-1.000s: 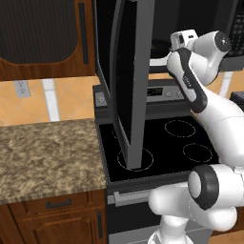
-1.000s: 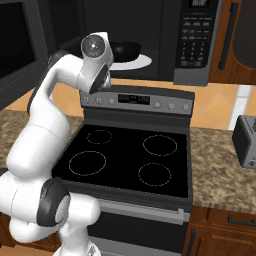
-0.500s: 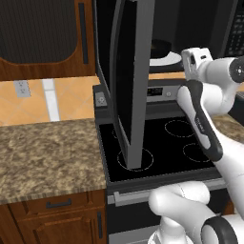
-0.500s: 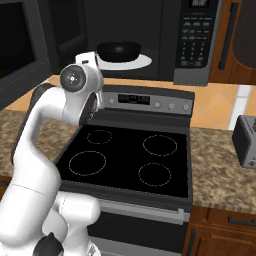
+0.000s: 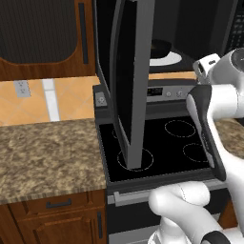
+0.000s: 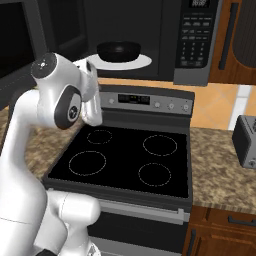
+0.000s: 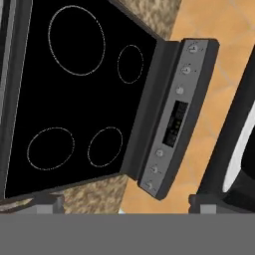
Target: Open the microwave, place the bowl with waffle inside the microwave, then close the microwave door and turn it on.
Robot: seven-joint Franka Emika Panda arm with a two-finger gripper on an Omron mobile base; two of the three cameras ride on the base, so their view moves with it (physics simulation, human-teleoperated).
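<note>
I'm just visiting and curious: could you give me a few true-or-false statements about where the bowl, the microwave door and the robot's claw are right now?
1. The bowl with waffle sits inside the microwave on the white turntable. True.
2. The microwave door is shut. False: it stands swung wide open.
3. The claw holds the bowl. False: it is open and empty, looking down at the stove.
4. A pot sits on a burner. False: the stove top is bare.
5. A grey toaster stands on the counter right of the stove. True.
</note>
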